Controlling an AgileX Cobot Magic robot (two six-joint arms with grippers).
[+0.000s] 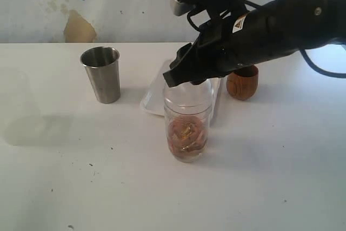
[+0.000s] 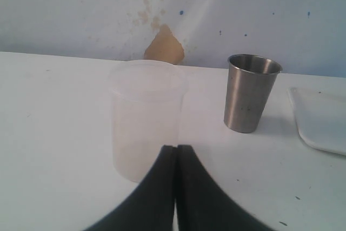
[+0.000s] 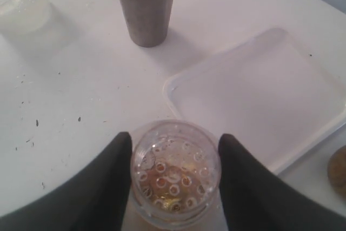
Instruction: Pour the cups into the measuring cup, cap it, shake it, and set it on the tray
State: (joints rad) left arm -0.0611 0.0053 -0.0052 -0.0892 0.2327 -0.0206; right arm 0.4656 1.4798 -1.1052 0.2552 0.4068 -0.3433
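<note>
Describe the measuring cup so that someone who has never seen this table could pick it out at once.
On the white table, find the flat white tray; the measuring cup stands just in front of it, between the fingers of the right gripper. Unlike the steel tumbler and the wooden cup nearby, it is clear, with brownish contents showing through.

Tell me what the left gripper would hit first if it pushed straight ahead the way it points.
Most likely the frosted plastic cup, which stands directly ahead of the left gripper's shut jaws; the steel cup sits off that line. Depth is unclear.
</note>
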